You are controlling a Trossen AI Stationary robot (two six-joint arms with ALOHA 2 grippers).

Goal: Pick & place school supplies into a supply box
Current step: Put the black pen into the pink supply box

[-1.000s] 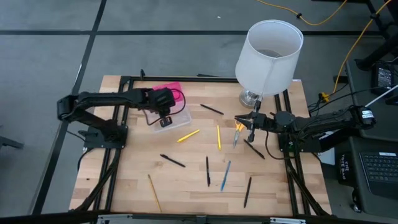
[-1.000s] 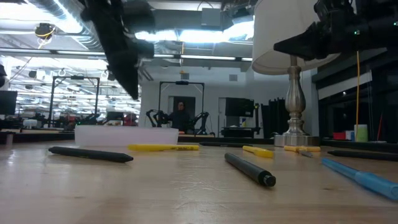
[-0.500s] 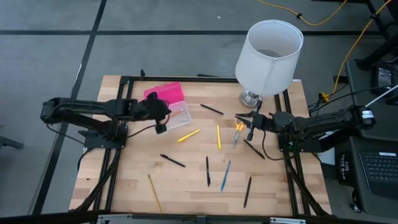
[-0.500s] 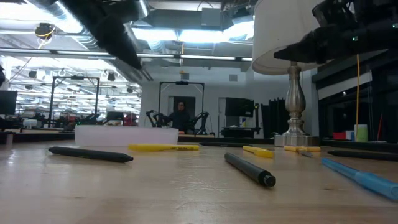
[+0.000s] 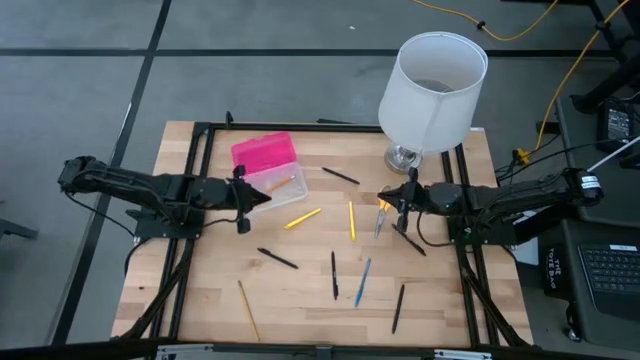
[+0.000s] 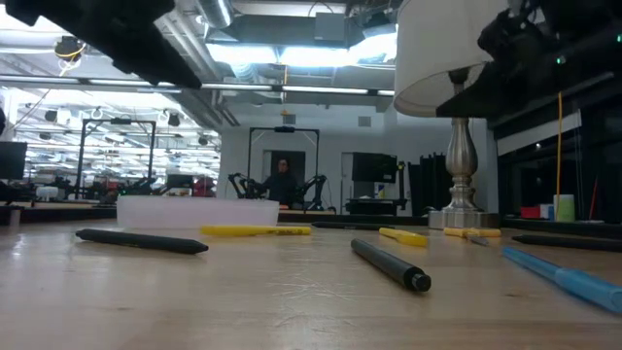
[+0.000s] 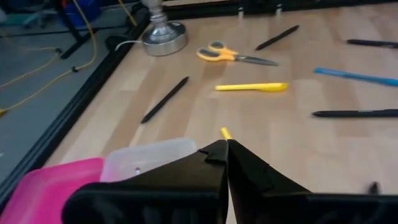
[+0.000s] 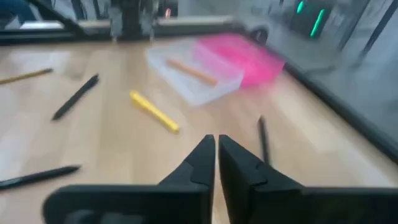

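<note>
Overhead and wrist views of an early stage of the task. At centre left of the overhead frame the left hand (image 5: 243, 198) hangs just left of the supply box (image 5: 272, 175), fingers pressed together and holding nothing; its wrist view shows the two tips meeting. The supply box lies open at upper centre-left of the bench (image 5: 300, 310), pink lid up-frame, clear base below it; one orange pencil (image 5: 281, 183) lies in the base, the only item judged placed. The remaining supplies are loose on the bench: a yellow marker (image 5: 302, 217) just right of the box, a black pen (image 5: 277, 258) below it, a yellow pencil (image 5: 248, 310) at lower left, further pens toward the centre, among them a blue pen (image 5: 362, 282), and the scissors (image 5: 383, 210) at centre right below the lamp (image 5: 432, 85). The right hand (image 5: 404, 203) stands at the scissors, fingers nearly together in its wrist view; it grips nothing. Most of the task appears to remain.
</note>
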